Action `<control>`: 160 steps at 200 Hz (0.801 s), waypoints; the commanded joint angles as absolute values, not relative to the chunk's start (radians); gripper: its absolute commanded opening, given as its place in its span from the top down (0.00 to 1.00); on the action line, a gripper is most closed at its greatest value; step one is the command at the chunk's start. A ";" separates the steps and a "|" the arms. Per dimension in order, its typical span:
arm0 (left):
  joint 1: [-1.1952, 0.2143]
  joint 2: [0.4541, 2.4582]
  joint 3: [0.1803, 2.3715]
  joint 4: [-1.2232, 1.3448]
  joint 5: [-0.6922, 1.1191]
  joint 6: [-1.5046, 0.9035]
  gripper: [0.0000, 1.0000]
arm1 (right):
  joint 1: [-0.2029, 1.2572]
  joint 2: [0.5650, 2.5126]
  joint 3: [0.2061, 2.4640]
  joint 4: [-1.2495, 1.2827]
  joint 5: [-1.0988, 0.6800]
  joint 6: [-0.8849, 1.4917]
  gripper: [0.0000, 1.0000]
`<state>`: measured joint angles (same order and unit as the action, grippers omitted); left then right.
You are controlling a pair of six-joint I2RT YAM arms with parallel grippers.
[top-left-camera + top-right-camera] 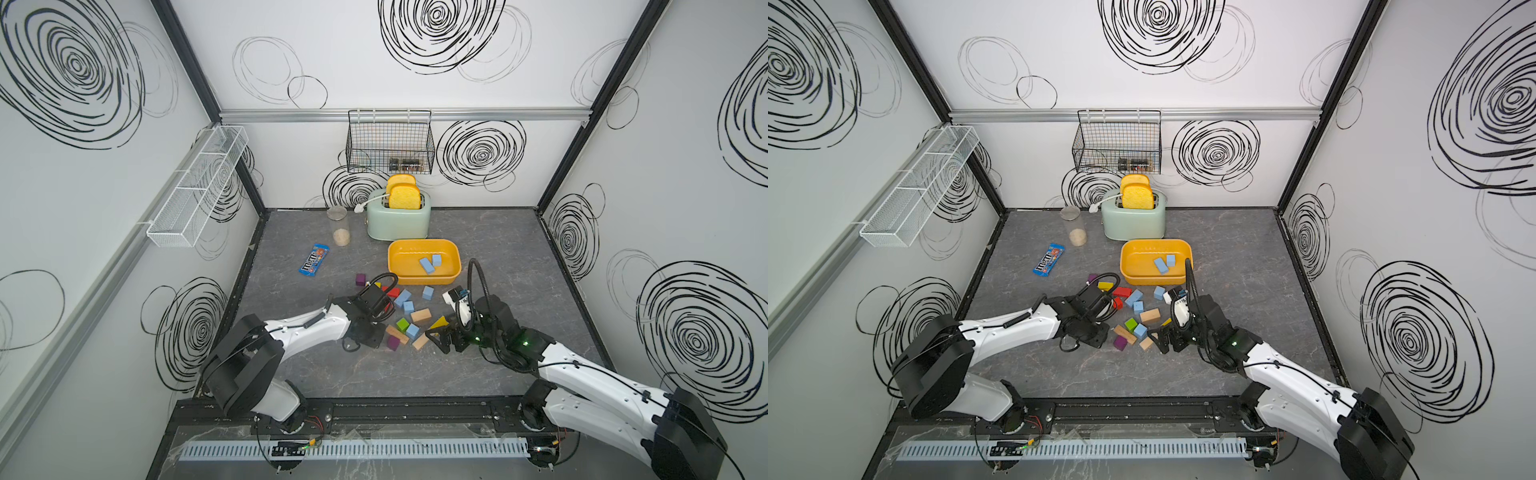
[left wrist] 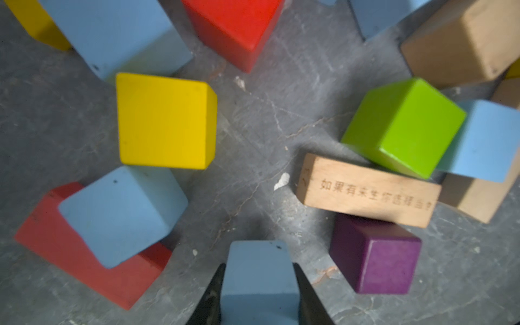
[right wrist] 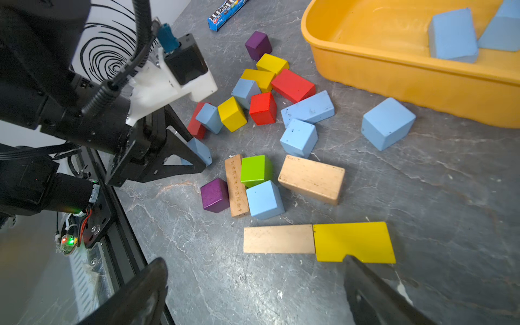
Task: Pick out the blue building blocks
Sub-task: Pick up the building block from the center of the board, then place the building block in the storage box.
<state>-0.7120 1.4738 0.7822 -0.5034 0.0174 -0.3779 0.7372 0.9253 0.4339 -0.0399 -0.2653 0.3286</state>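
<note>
Clenching a light-blue cube at its very tips, the left claw may let it pivot free on lifting towards the yellow tub beyond; the right claw gapes, empty.

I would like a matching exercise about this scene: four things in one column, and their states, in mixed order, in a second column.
Things:
1. left pincer
2. right pincer
3. yellow tub
4. toaster

States:
a. open, holding nothing
b. contains two blue blocks
c. shut on a blue block
d. has two toast slices standing in it

Pairs: 1-c, 2-a, 3-b, 4-d.
</note>
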 commanded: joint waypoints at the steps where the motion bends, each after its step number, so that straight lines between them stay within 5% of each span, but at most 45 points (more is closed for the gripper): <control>1: -0.704 1.425 0.826 -0.527 -0.006 -0.391 1.00 | 0.705 0.901 0.451 -0.047 -0.296 0.336 0.02; 160: -0.654 1.369 1.081 -0.303 -0.038 -0.286 1.00 | 0.440 0.923 0.640 -0.074 -0.427 0.373 0.02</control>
